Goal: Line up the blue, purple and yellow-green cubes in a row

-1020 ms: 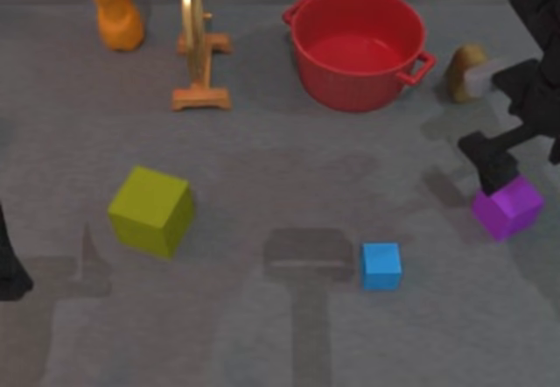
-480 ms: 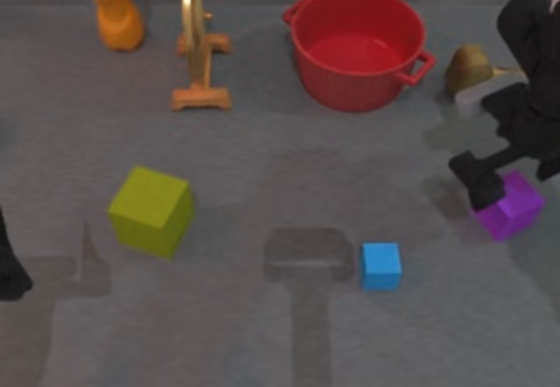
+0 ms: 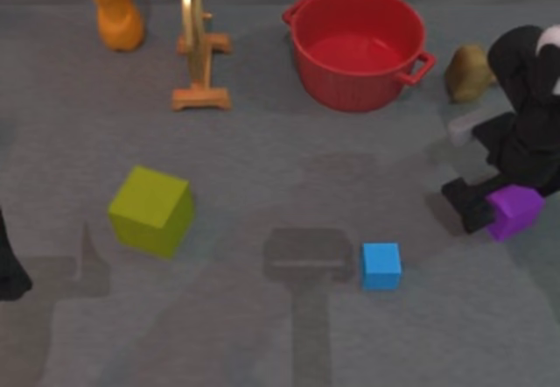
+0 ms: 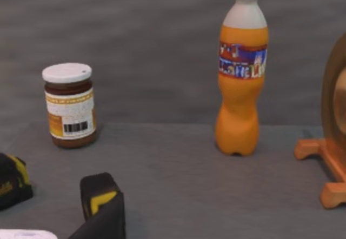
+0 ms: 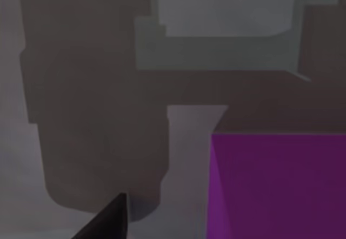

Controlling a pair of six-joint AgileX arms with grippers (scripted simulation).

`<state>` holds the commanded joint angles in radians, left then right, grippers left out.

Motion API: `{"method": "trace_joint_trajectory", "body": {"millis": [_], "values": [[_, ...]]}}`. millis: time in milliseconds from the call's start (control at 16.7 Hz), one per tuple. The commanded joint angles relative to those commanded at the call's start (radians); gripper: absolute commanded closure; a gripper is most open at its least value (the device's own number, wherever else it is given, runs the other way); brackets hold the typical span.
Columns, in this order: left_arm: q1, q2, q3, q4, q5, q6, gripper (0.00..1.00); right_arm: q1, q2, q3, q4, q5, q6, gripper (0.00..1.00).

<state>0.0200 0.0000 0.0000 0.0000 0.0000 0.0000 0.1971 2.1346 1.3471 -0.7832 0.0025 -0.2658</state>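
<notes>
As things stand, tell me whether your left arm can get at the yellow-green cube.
Probably yes. The yellow-green cube stands alone on the table's left side, nothing touching it or stacked on it, and the left hand sits parked at the left edge with bare table between them. The right hand is far off at the purple cube.

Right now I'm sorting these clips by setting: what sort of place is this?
Probably a rendered tabletop test scene, not a real room: a plain grey table carries unrelated props, a red pot, an orange soda bottle and three plain matte cubes, such as the blue cube.
</notes>
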Motion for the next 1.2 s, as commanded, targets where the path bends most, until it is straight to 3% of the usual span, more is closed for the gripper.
{"method": "trace_joint_trajectory", "body": {"millis": [120,900,1200], "values": [[0.0,0.0,0.0,0.0,0.0,0.0,0.0,0.0,0.0,0.0,0.0,0.0,0.0,0.0],[0.0,0.0,0.0,0.0,0.0,0.0,0.0,0.0,0.0,0.0,0.0,0.0,0.0,0.98],[0.0,0.0,0.0,0.0,0.0,0.0,0.0,0.0,0.0,0.0,0.0,0.0,0.0,1.0]]}}
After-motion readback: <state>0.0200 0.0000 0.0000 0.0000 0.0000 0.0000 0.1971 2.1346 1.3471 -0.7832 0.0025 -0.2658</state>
